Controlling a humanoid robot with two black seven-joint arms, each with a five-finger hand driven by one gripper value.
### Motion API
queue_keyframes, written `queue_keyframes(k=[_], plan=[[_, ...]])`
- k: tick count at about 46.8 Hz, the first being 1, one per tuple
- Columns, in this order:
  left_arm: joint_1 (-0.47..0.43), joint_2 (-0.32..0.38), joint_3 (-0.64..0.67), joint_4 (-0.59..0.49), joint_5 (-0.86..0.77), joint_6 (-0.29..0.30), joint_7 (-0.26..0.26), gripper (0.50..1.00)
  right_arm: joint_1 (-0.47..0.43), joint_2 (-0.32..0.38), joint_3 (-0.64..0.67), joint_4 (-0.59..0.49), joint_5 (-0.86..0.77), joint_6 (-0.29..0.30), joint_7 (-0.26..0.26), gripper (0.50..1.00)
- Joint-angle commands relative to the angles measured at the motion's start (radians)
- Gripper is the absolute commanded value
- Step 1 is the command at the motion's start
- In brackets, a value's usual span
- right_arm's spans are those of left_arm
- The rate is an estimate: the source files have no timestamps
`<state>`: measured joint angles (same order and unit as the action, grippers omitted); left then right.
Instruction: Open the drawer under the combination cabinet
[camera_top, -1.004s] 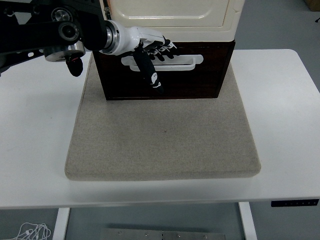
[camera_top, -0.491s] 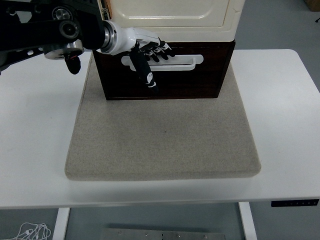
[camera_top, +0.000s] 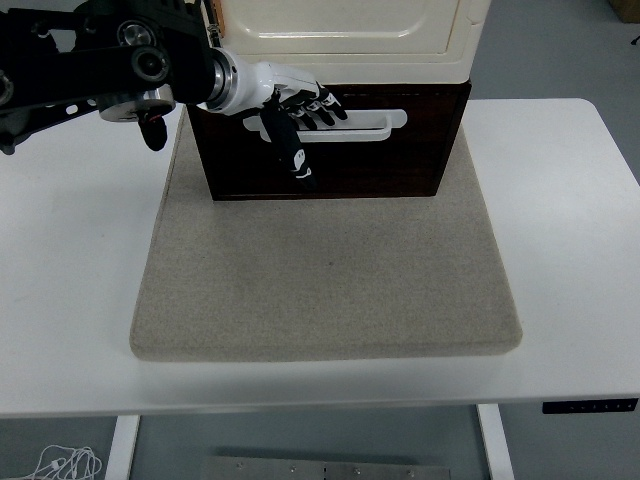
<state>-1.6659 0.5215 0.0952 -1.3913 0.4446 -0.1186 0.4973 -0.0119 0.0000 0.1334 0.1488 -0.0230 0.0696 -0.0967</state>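
Note:
The combination cabinet (camera_top: 350, 30) has a cream upper door, and under it sits a dark brown drawer (camera_top: 400, 165) with a white loop handle (camera_top: 370, 125). It stands at the back of a grey felt mat (camera_top: 330, 270). The drawer front sits flush and shut. My left hand (camera_top: 300, 125) reaches in from the left onto the handle's left end. Its fingers (camera_top: 322, 106) lie slightly bent over the handle's top bar, and the thumb (camera_top: 296, 160) points down across the drawer front. They do not close around the bar. The hand hides the bar just right of the handle's left end.
The white table (camera_top: 560, 200) extends on both sides of the mat. My black left forearm (camera_top: 110, 65) crosses the back left corner. White cables (camera_top: 65, 463) lie on the floor below the near edge.
My left hand has shifted slightly left and down along the handle. The drawer has not moved.

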Motion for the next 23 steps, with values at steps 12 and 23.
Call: queue_keyframes(k=[12, 23], plan=[[-0.005, 0.0, -0.002, 0.014, -0.001, -0.024, -0.003, 1.0, 0.001, 0.0, 0.0, 0.0, 0.0, -0.001, 0.0, 0.928], [-0.006, -0.001, -0.002, 0.014, -0.001, -0.055, -0.003, 1.0, 0.0, 0.0, 0.0, 0.0, 0.0, -0.001, 0.0, 0.926]])
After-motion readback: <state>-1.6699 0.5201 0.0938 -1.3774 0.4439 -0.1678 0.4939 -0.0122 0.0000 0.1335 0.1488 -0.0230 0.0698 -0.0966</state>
